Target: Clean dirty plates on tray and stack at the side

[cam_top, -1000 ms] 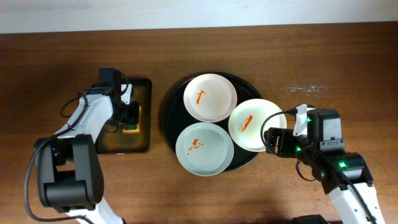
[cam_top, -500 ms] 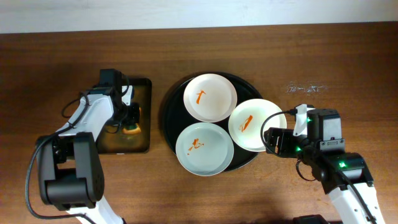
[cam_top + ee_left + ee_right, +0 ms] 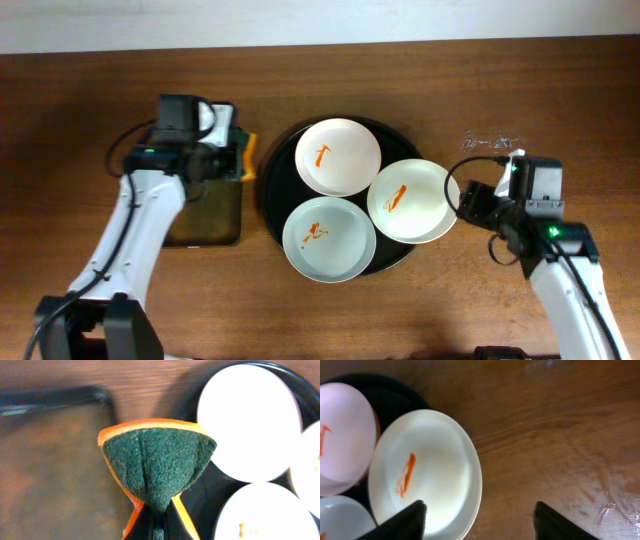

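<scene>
Three white plates with orange smears lie on a round black tray point(image 3: 266, 190): a far one point(image 3: 338, 155), a near one point(image 3: 328, 238) and a right one point(image 3: 412, 200). My left gripper point(image 3: 232, 160) is shut on a green and orange sponge point(image 3: 157, 465), held over the gap between the small tray and the round tray's left rim. My right gripper point(image 3: 480, 512) is open and straddles the right rim of the right plate point(image 3: 425, 472), one finger over the plate and one over the table. It holds nothing.
A dark rectangular tray point(image 3: 205, 215) lies left of the round tray, also seen in the left wrist view point(image 3: 50, 470). Bare brown wood table point(image 3: 560, 435) lies right of the plates, with a faint white smudge point(image 3: 490, 142) at the far right.
My left gripper has lifted the sponge off the rectangular tray and moved right toward the round tray. My right gripper has shifted slightly right, at the right plate's edge.
</scene>
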Controlling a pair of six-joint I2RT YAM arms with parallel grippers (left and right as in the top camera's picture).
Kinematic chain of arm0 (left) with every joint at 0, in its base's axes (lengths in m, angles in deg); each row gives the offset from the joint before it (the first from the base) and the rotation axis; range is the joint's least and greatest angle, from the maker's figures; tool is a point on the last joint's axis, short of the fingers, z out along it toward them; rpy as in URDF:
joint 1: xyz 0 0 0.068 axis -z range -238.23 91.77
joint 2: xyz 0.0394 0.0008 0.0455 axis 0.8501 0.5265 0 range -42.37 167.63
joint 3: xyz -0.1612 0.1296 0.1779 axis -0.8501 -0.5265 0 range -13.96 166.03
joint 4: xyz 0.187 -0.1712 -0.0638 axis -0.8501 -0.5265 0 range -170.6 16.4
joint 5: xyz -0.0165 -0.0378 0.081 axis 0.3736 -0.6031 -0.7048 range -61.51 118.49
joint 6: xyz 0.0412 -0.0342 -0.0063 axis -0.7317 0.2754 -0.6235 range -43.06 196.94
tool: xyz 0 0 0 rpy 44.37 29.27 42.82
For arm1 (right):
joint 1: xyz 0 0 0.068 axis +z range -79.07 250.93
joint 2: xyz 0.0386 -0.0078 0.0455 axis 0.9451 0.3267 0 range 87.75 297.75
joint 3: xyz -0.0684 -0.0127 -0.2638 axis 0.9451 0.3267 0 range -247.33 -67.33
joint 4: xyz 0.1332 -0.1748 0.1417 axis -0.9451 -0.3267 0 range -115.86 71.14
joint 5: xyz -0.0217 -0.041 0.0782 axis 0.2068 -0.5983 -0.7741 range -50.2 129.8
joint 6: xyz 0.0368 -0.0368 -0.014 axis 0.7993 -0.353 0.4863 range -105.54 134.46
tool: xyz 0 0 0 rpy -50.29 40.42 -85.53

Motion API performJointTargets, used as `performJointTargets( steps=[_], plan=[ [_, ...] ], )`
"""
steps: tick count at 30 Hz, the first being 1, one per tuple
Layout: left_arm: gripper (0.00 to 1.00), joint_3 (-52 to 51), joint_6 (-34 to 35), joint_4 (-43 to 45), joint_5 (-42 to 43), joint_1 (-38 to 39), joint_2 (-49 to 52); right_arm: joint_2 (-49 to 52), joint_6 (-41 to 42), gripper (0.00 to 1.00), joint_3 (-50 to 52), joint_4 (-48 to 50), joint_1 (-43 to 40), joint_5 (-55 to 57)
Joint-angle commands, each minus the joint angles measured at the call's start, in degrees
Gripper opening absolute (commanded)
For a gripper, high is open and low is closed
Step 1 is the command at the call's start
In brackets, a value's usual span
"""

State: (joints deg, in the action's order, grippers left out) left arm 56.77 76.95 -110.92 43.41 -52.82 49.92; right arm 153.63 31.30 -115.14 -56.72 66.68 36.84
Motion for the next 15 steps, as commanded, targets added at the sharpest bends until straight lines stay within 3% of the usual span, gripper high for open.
performJointTargets(
  steps=[1,4,5,9,12,15],
  plan=[
    [0.01,0.3,-0.3,3.9,2.1,7.1,-1.0,8.7,0.4,0.51,-1.1,2.7,-0.7,-4.9],
    [0.01,0.3,-0.2,7.2,2.1,12.8,-1.0,19.0,0.0,0.47,-1.1,6.1,-0.7,-11.3],
    [0.01,0.3,0.4,7.4,2.1,14.1,-1.0,21.5,0.0,0.41,-1.1,6.7,-0.7,-12.0],
    [0.01,0.3,1.0,8.2,2.1,18.0,-1.0,25.5,0.0,0.39,-1.1,7.7,-0.7,-13.4],
    [0.01,0.3,4.7,8.6,2.1,18.2,-1.0,25.5,0.0,0.15,-1.1,7.5,-0.7,-13.4],
    [0.00,0.3,8.3,10.3,2.9,19.9,-0.5,25.4,0.0,0.05,-1.1,7.1,-0.7,-17.3]
  ],
)
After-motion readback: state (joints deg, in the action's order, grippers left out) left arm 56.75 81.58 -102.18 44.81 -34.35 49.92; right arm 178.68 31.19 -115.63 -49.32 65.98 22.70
